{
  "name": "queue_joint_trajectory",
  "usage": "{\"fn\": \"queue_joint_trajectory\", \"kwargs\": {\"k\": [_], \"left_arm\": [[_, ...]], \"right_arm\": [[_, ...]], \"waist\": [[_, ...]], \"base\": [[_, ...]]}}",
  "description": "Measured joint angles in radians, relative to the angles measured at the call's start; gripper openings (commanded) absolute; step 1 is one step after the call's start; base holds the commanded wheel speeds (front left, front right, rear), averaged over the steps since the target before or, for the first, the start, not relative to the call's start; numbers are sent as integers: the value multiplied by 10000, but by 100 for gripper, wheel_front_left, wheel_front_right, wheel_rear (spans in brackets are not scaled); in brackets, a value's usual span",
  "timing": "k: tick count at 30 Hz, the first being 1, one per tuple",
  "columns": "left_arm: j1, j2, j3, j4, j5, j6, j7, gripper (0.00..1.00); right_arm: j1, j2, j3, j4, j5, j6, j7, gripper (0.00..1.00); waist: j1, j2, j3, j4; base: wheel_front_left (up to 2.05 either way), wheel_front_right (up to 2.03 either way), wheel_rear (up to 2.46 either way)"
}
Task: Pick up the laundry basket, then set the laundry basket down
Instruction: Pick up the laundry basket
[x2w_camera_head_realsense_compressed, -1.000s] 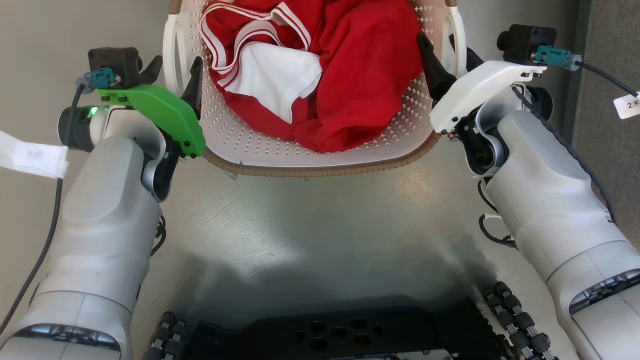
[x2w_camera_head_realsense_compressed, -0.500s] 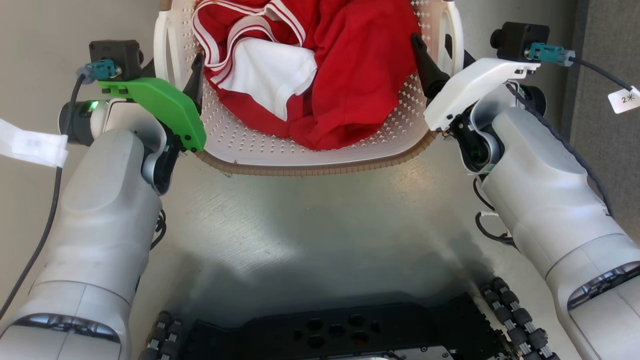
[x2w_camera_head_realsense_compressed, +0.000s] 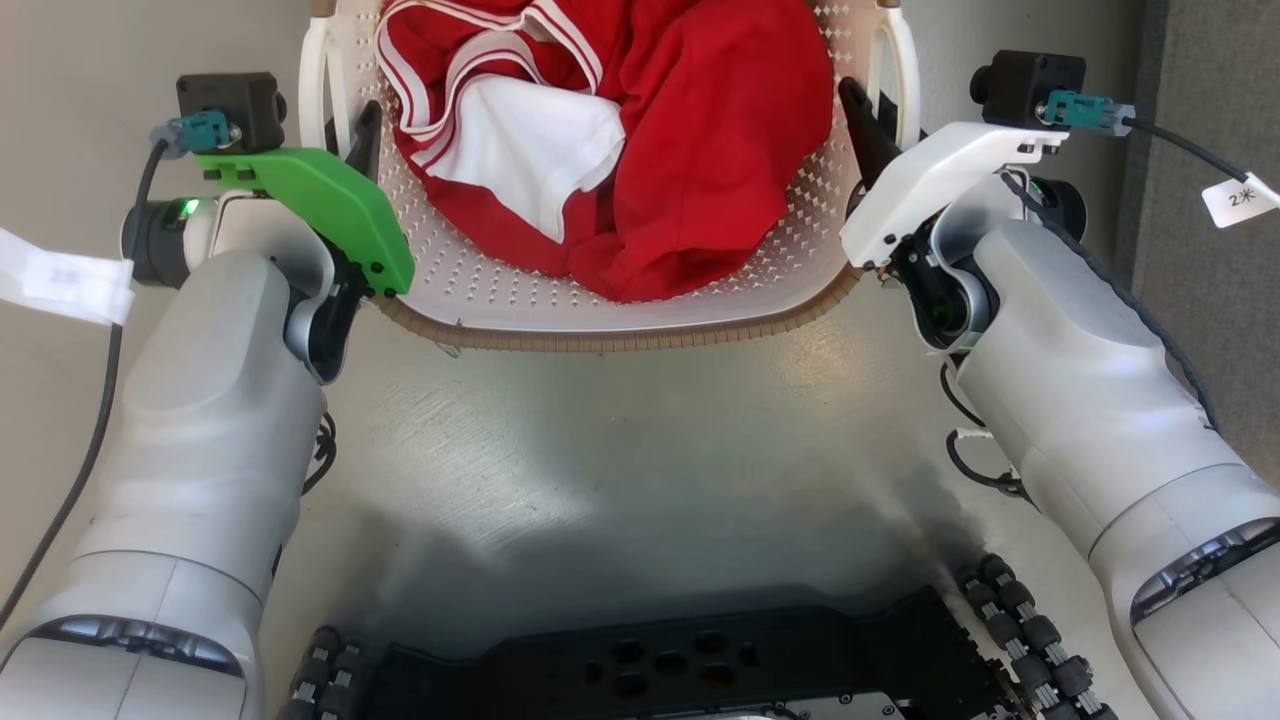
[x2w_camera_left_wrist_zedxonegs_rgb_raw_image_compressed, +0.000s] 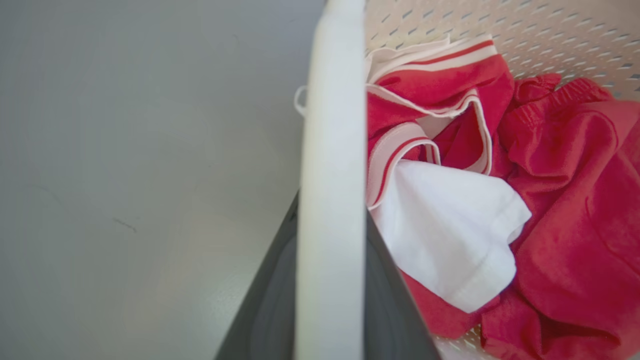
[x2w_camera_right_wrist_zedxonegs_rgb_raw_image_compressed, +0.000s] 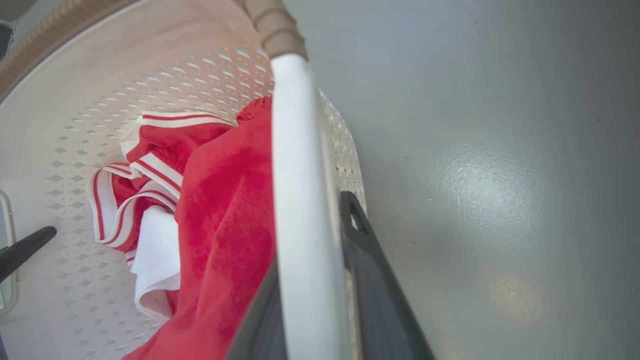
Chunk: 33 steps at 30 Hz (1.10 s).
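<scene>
The basket (x2w_camera_head_realsense_compressed: 480, 285) sits straight ahead of the robot, between its two arms and over a grey floor (x2w_camera_head_realsense_compressed: 620, 450). Its brown rim (x2w_camera_head_realsense_compressed: 620, 340) faces the robot's base (x2w_camera_head_realsense_compressed: 680, 670). Its underside is hidden, so it cannot be told whether it rests on the floor or hangs clear.

The left gripper (x2w_camera_head_realsense_compressed: 340, 135) is clamped on the left handle (x2w_camera_left_wrist_zedxonegs_rgb_raw_image_compressed: 330, 150). In the left wrist view its dark fingers (x2w_camera_left_wrist_zedxonegs_rgb_raw_image_compressed: 270, 300) press against both flanks of the white bar. The right gripper (x2w_camera_head_realsense_compressed: 885, 115) grips the right handle (x2w_camera_right_wrist_zedxonegs_rgb_raw_image_compressed: 300, 150) in the same way, one finger inside the loop and one outside.

Red clothes (x2w_camera_head_realsense_compressed: 720, 130) with white-striped trim and a white cloth (x2w_camera_head_realsense_compressed: 530, 150) lie heaped inside. They cover most of the bottom but leave the near wall bare.

The basket will probably handle as light. It is thin perforated plastic, stiff enough to keep its shape but likely to flex a little at the walls. The load is soft and unlikely to slide far. The handles look like the right hold, one on each side. They are slim and smooth, though, so the basket could swing or slip between the fingers unless both arms move together and keep it level.

The floor is smooth and glossy, with a pale patch of reflected light and faint scuffs. It looks flat enough to set the basket down anywhere nearby. A darker, matte strip (x2w_camera_head_realsense_compressed: 1220, 300) runs along the robot's right.
</scene>
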Motion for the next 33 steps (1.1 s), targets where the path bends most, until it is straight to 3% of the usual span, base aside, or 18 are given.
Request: {"fn": "queue_joint_trajectory", "kwargs": {"k": [18,33], "left_arm": [[205,-27,-585,499,-688,-2,-263,0],[1120,-192,-966,1141,-1524,-10,546,0]], "right_arm": [[62,31,802,690,608,102,-82,0],[620,77,1465,1150,1363,190,1145,0]], "waist": [[0,0,-1159,-53],[0,0,-3068,-181]], "base": [[0,0,0],[0,0,0]]}}
